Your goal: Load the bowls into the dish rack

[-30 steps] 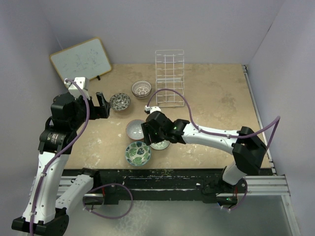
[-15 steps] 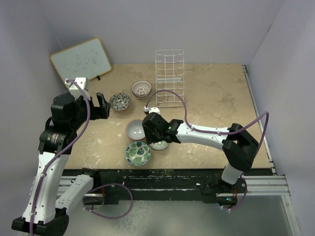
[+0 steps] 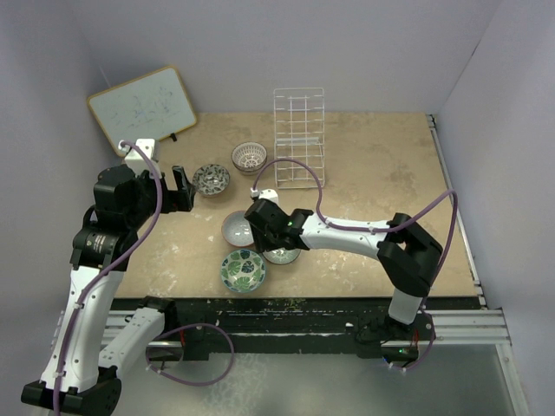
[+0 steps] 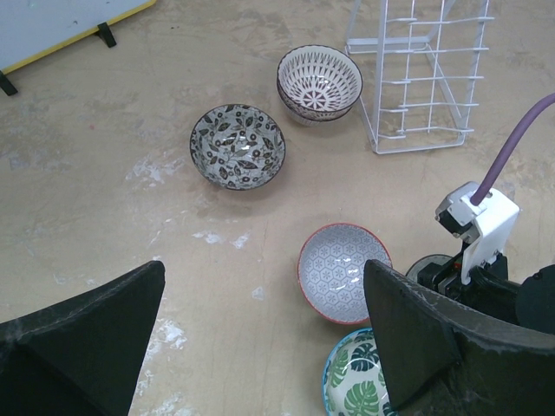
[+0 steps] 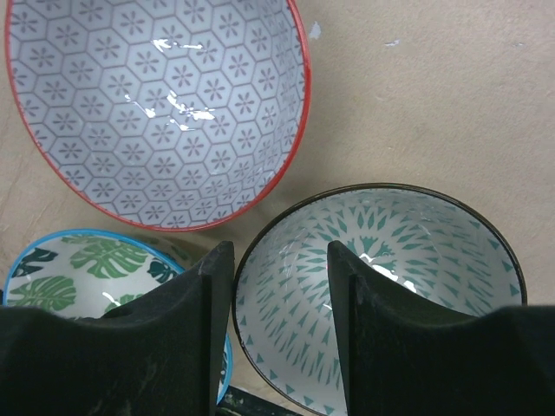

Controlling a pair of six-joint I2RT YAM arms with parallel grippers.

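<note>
White wire dish rack stands upright at the far middle of the table. All 5 bowls sit on the table, outside the rack, each with its mouth up.

1. Brown-white lattice bowl: just beside the rack's foot, on its left.
2. Dark speckled bowl: near the lattice bowl, further left and slightly nearer, apart from it.
3. Pale pink-grey bowl, red-rimmed: in the near cluster, at its far left.
4. Green leafy bowl, blue-rimmed: nearest the table's front edge.
5. Green-white bowl, dark-rimmed: to the right of bowls 3 and 4. The 3 rims lie very close; contact cannot be confirmed.

Right fingers are spread and straddle the left rim of the green-white bowl, 1 outside the wall and 1 over the inside. No pinch on the rim is evident.

Left fingers are spread wide and hold nothing, raised above the left side of the table, well apart from the bowls.

Wood-framed whiteboard leans at the far left corner.
</note>
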